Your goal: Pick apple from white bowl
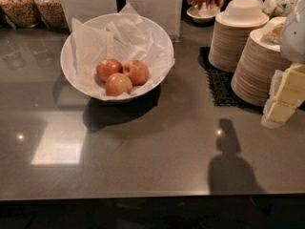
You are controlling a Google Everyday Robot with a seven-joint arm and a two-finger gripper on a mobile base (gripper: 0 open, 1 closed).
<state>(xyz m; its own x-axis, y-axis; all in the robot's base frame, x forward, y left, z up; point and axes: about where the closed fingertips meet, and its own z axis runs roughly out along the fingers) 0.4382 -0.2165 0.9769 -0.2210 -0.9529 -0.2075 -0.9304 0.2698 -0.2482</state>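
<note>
A large white bowl (164, 38) lined with crinkled white paper stands on the grey counter at the back left. Three near-alike red-pink apples lie together in it: one at the left (108, 68), one at the right (137, 72) and one in front (118, 84). My gripper (284, 99) enters from the right edge, its pale yellow fingers over the counter's right side. It is far to the right of the bowl and holds nothing that I can see.
Two tall stacks of beige disposable bowls (237, 38) (259, 70) stand at the back right on a black mat (218, 86). A person's hands are at a small white dish (203, 12) behind. Cereal jars (20, 5) stand at the back left. The counter's front edge (143, 194) runs along the bottom.
</note>
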